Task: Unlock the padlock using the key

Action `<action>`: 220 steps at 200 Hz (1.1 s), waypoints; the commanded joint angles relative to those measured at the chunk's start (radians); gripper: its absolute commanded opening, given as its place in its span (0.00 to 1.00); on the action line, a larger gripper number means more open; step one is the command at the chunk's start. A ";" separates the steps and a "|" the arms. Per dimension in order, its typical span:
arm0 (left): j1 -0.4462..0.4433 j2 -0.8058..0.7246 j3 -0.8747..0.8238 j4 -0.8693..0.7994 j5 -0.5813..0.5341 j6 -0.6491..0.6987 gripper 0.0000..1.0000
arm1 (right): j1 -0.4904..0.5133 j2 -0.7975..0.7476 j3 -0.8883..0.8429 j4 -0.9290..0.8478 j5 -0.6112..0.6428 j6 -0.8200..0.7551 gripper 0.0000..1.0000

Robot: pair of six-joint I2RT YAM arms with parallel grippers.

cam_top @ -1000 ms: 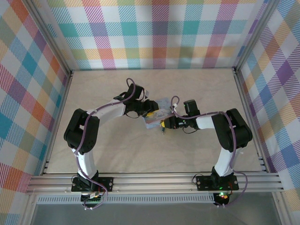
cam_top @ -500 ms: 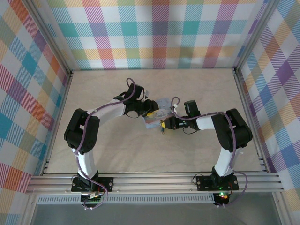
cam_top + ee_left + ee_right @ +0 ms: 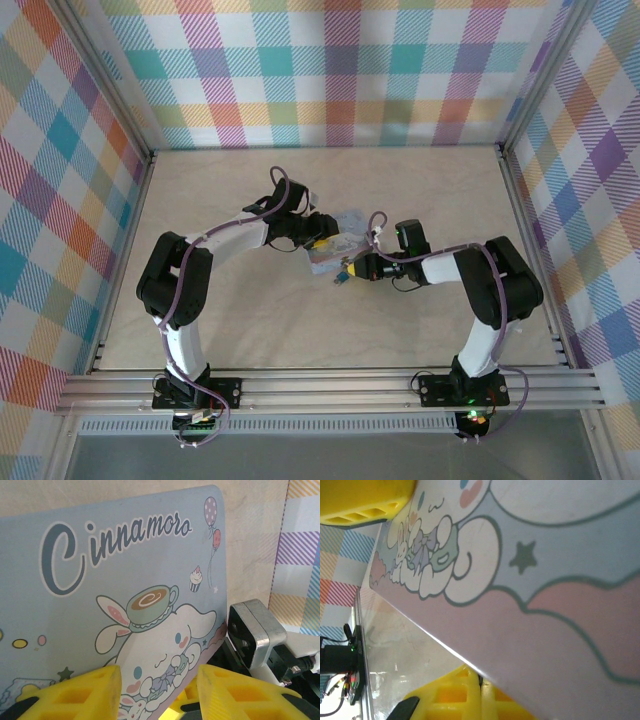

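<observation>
Your left gripper is clamped on the tin, with one yellow finger on each side of its printed lid. Hold that grip firm and level. The padlock seems to hang from the tin, so any wobble would probably swing it.

Your right gripper sits at the tin's near edge. In its wrist view the fingers look pressed almost together, but you cannot tell whether the key is pinched between them.

The padlock appears from above as a small dark blue speck touching the right gripper's tip, just below the tin's near edge. It is too small to show its keyhole.

You are probably at the inserting or turning stage. Move slowly, line the key up with the lock's axis, and twist from the wrist without pulling.
</observation>
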 commanded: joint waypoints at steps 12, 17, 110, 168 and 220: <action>-0.009 0.009 -0.053 -0.015 -0.051 0.015 0.44 | 0.007 -0.034 -0.034 -0.008 0.019 0.044 0.03; -0.010 0.005 -0.061 -0.015 -0.051 0.014 0.44 | 0.006 -0.039 -0.038 -0.004 0.024 0.049 0.03; -0.030 -0.038 -0.122 -0.001 -0.066 -0.004 0.45 | -0.029 -0.074 -0.092 0.108 0.031 0.108 0.18; -0.030 -0.039 -0.127 -0.005 -0.063 -0.007 0.45 | -0.063 -0.053 -0.063 0.158 0.030 0.105 0.42; -0.030 -0.076 -0.179 0.005 -0.061 -0.020 0.45 | -0.103 0.023 0.100 0.123 -0.013 0.088 0.50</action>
